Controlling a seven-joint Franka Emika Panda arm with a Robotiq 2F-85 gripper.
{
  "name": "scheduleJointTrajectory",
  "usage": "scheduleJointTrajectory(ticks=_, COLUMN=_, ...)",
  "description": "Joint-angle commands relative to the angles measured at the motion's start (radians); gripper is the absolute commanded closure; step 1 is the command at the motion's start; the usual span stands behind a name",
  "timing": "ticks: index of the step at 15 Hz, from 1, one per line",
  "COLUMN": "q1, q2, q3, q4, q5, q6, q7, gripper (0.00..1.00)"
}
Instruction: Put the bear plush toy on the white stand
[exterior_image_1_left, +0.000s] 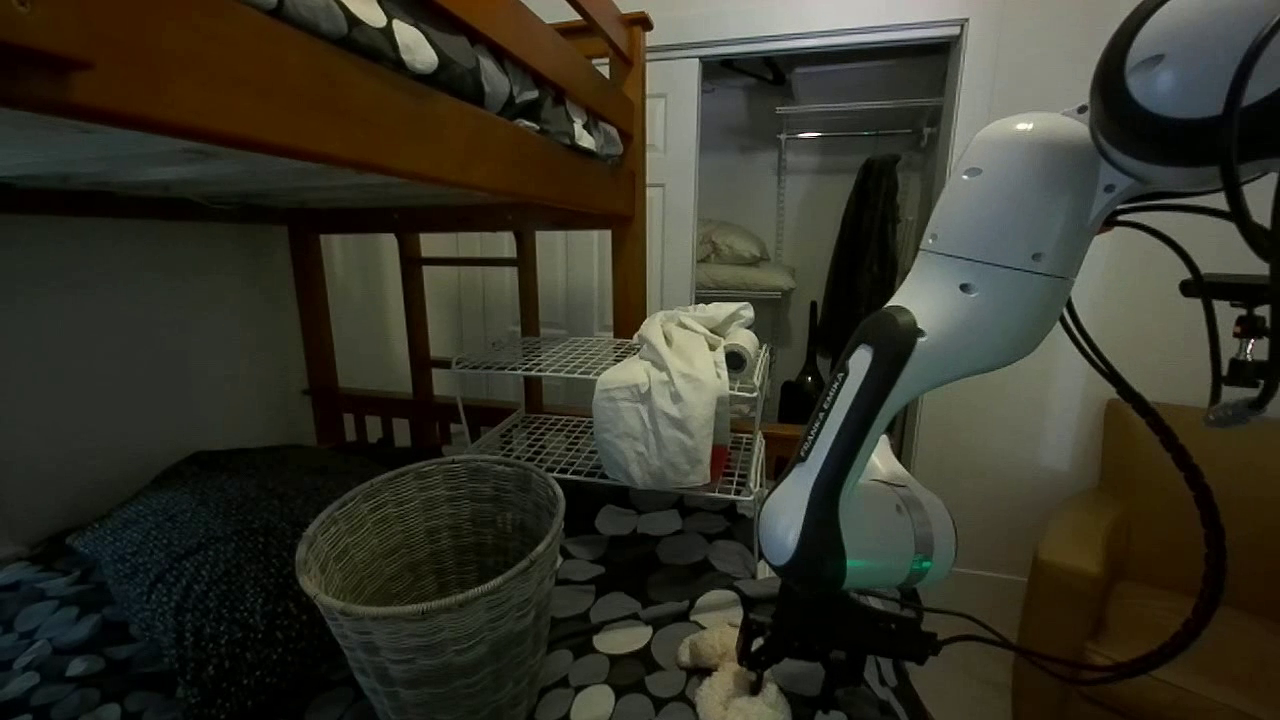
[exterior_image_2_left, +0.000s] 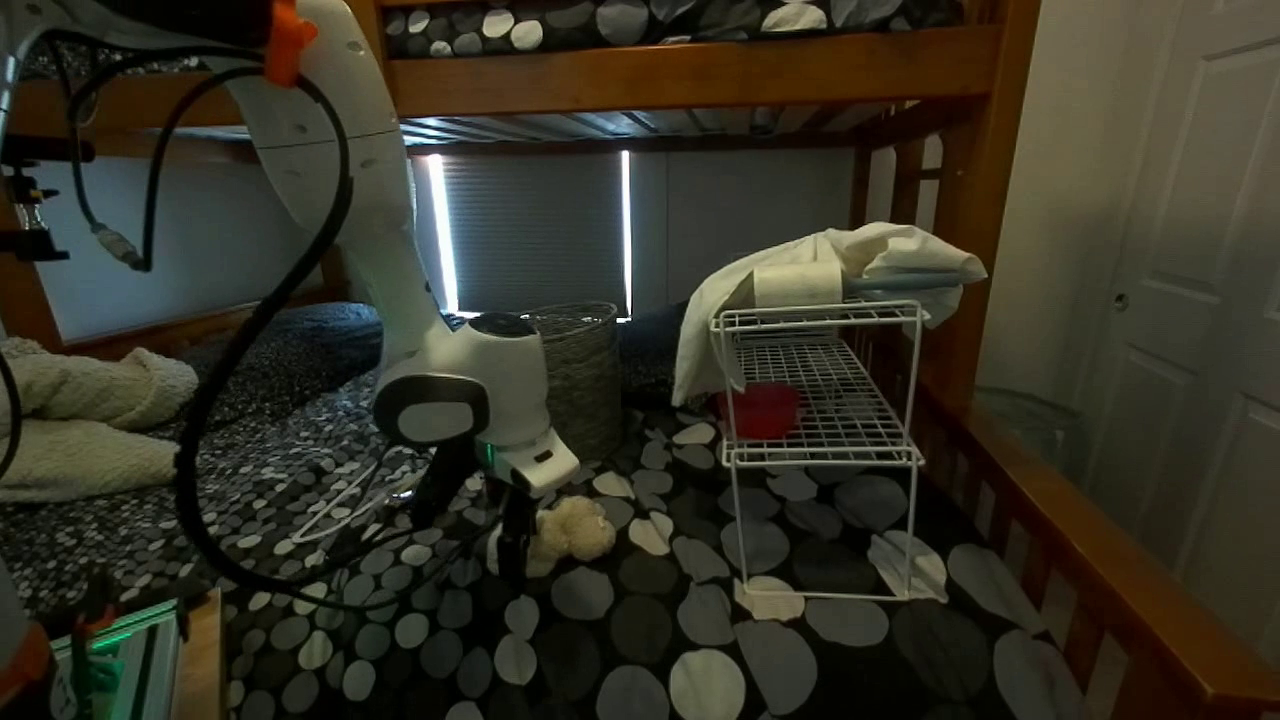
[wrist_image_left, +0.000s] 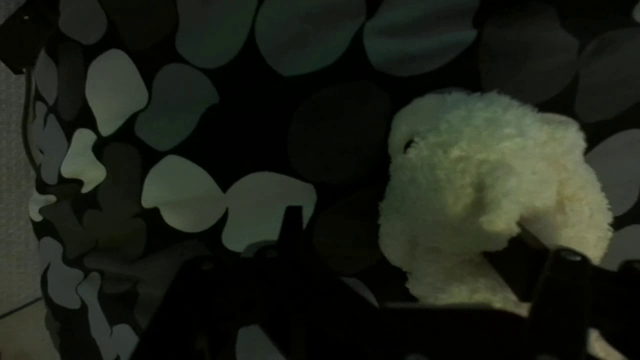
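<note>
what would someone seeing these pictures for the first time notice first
Probably the white robot arm, bent over the spotted bedspread, its open hand right at the cream bear plush toy. Then the white wire stand, with a white cloth draped over its top and a red container on its lower shelf.

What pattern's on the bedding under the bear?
Grey and whitish blobs on black; the bedding shows best in an exterior view.

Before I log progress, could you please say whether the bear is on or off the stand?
Off: an exterior view shows the bear lying on the bed, apart from the stand.
</note>
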Motion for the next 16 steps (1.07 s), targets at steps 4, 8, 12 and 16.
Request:
scheduleJointTrajectory(ticks=4, q1=0.064, q2=0.033, q3=-0.04, q4=0.043, q5=-0.118, q6=0.041, q7=0.064, gripper=0.65)
scheduleJointTrajectory(ticks=8, q1=0.044, q2=0.03, q3=0.023, q4=0.07, q5=-0.095, q6=0.04, q7=0.045, gripper=0.96)
scheduleJointTrajectory(ticks=12, q1=0.058, q2=-0.011, q3=0.026, q4=0.058, q5=-0.107, q6=0.029, q7=0.052, gripper=0.98)
scheduleJointTrajectory(ticks=16, q1=0.142, q2=-0.25, q3=-0.07, q4=-0.076, q5=-0.214, q6=0.068, q7=0.065, gripper=0.98)
